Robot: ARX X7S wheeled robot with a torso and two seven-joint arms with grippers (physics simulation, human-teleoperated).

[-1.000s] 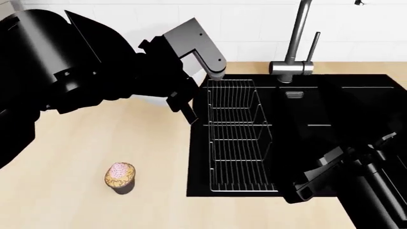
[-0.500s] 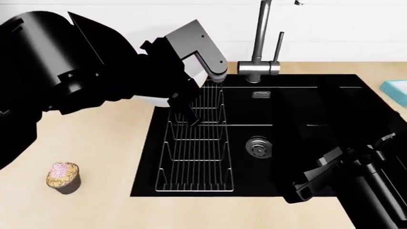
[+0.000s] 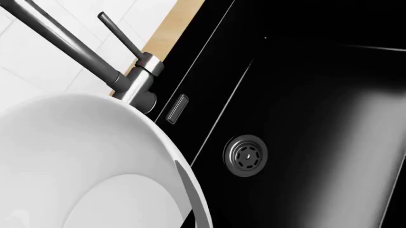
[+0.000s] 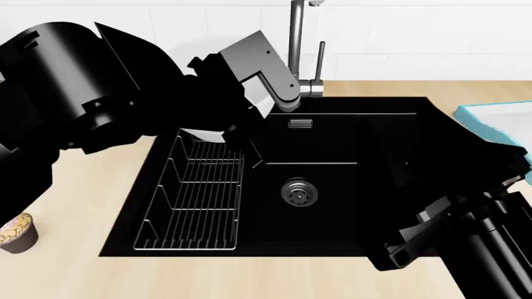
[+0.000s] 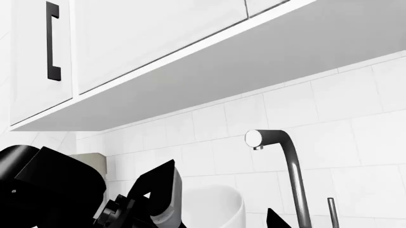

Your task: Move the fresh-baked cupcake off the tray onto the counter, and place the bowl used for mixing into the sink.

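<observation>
My left gripper (image 4: 239, 132) is shut on the rim of the white bowl (image 4: 198, 133) and holds it above the back left of the black sink (image 4: 332, 218), over the wire rack (image 4: 195, 199). In the left wrist view the bowl (image 3: 82, 161) fills the near side, with a grey finger (image 3: 185, 183) on its rim and the drain (image 3: 246, 156) below. The cupcake (image 4: 17, 232) stands on the counter (image 4: 83, 187) at the far left edge. A corner of the tray (image 4: 499, 128) shows at the right. My right gripper (image 4: 403, 249) hangs open and empty over the sink's front right corner.
The tall steel tap (image 4: 298, 56) stands behind the sink, close to my left gripper; it also shows in the right wrist view (image 5: 285, 161). White wall tiles and upper cabinets (image 5: 146, 42) are behind. The bowl (image 5: 216, 209) shows in the right wrist view too.
The head view has swung right: sink, rack and tap slid left in the picture, the cupcake moved to the left edge, the tray's corner came in. Both arms keep their pose; bowl still held.
</observation>
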